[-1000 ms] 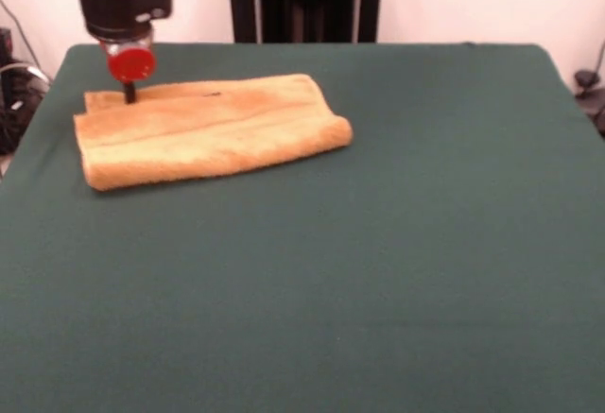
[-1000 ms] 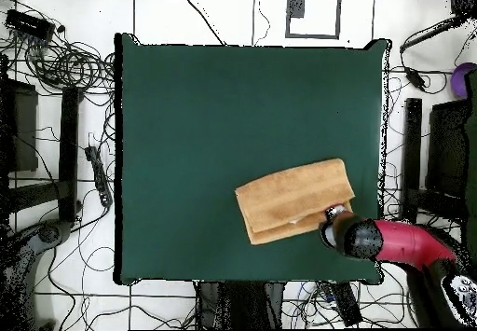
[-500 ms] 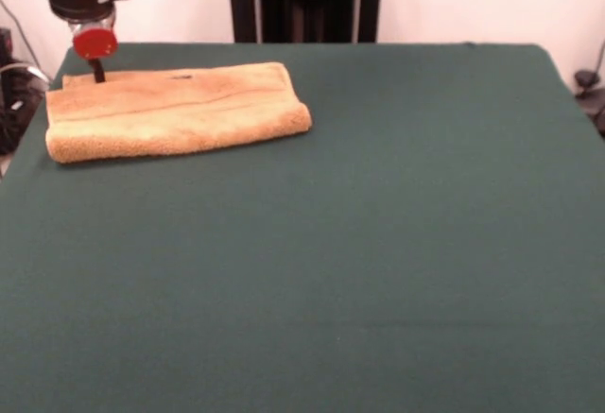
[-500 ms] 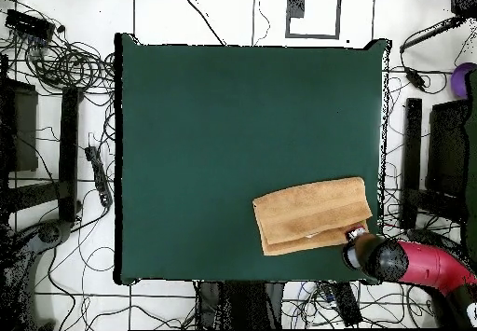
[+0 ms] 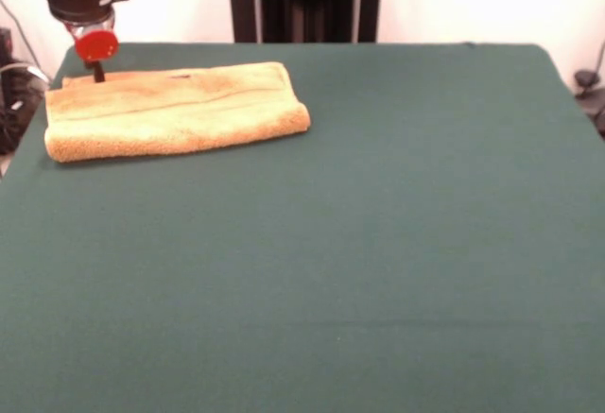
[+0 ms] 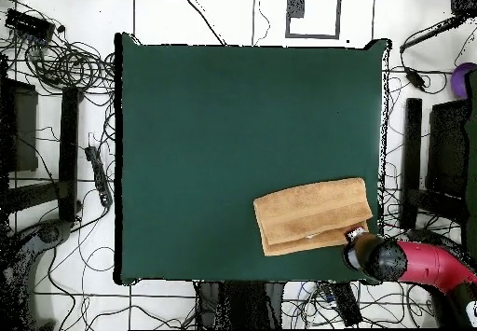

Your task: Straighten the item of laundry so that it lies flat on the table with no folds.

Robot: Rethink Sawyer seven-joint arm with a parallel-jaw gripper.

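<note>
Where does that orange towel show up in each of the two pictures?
Front view: the towel lies folded at the upper left, near the table's far left corner.
Overhead view: the towel sits at the lower right, close to the table's bottom right corner.
Shared landmark: the red and black gripper, which meets one corner of the towel in both views.
</note>
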